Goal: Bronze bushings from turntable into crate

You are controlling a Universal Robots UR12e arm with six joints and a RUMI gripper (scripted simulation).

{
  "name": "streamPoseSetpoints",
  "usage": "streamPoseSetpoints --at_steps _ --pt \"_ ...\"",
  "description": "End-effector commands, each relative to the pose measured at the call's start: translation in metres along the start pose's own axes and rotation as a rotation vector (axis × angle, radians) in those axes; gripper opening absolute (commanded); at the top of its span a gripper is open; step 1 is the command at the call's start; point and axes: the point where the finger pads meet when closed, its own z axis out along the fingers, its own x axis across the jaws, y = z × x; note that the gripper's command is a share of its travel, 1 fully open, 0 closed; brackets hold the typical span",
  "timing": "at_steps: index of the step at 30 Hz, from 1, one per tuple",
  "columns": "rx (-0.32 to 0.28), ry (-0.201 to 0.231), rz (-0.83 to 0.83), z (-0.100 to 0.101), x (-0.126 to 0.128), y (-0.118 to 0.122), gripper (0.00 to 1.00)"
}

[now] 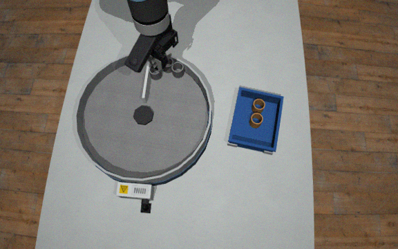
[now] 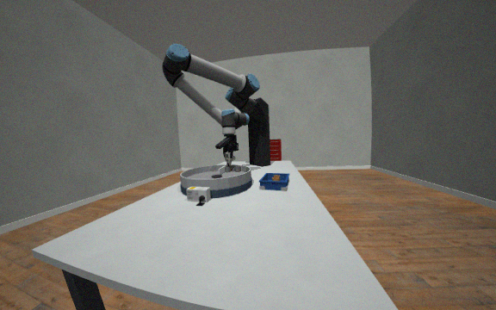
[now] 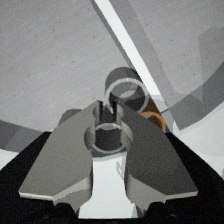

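Over the far edge of the turntable (image 1: 211,121) (image 2: 215,186), the tool (image 1: 155,67) (image 2: 229,166) (image 3: 107,102) points down with its two fingers pressed nearly together. In the wrist view a grey ring (image 3: 107,150) shows at the notches between them; whether it touches them cannot be made out, and no bronze piece is seen in their grip. Just ahead of the fingertips stands an upright steel bushing (image 3: 145,100), and next to it, partly hidden by the tool, a bronze bushing (image 3: 162,120) shows part of its orange rim, near the pale strip (image 1: 145,84) (image 3: 122,37) across the turntable. From above, another grey bushing (image 1: 177,70) stands open end up near the turntable's wall.

Beside the turntable and apart from it, the blue crate (image 1: 279,121) (image 2: 274,186) sits on the desk (image 1: 254,194) (image 2: 213,241). Inside are two bronze bushings (image 1: 256,125) (image 2: 276,176), close together. A white box (image 1: 128,196) (image 2: 193,195) with a yellow warning label stands at the turntable's near side.
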Motion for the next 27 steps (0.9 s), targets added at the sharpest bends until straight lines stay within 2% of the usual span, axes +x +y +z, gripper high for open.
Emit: streamPoseSetpoints --at_steps 1,10,27 --pt "0.001 0.001 0.001 0.009 0.001 -0.001 0.05" --pt "0.001 0.001 0.001 0.022 0.001 -0.001 0.05" --pt "0.0 0.001 0.0 0.021 0.0 0.0 0.05"
